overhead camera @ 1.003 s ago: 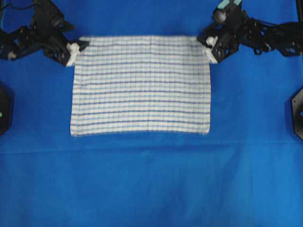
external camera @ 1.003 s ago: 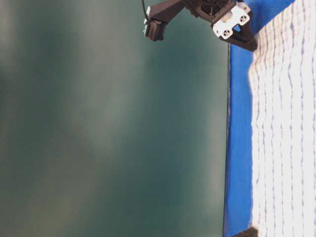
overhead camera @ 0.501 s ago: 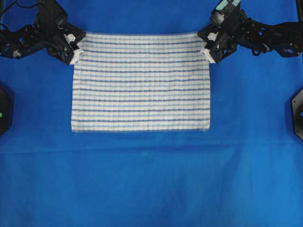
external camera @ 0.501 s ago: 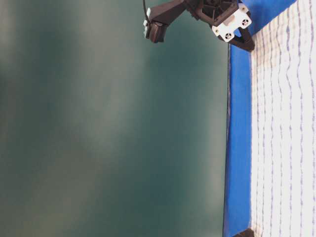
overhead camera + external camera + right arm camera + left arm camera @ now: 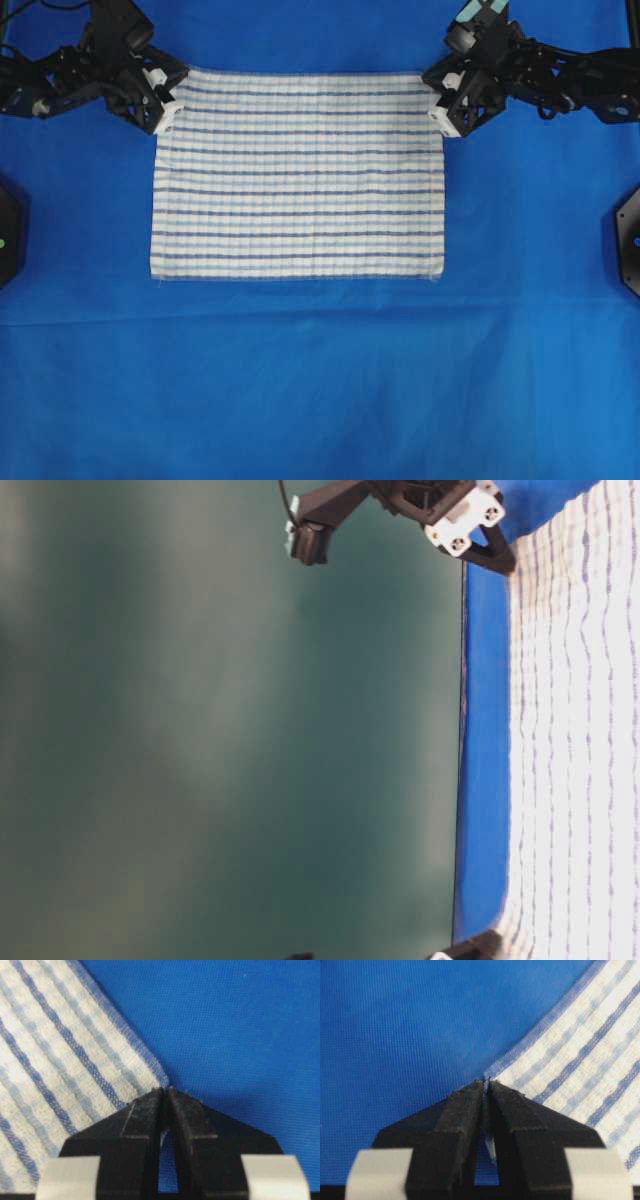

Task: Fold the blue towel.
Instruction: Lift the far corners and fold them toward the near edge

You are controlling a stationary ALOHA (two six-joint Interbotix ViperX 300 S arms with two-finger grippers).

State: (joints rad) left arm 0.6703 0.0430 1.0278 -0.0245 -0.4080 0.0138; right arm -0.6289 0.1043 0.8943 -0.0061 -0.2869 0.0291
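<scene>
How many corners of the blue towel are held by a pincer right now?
2: the left pincer grips the blue towel's top-left corner, and the right pincer grips its top-right corner in the overhead view. The two lower corners lie free.

Open blue desk (image 5: pixel 320 380) lies from 3 round to 9 o'clock of the towel (image 5: pixel 298 175); only black mounts (image 5: pixel 628 238) stand at both side edges.

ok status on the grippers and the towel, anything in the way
Left gripper and right gripper each shut on a far corner. Towel flat, unfolded. Nothing in the way.
</scene>
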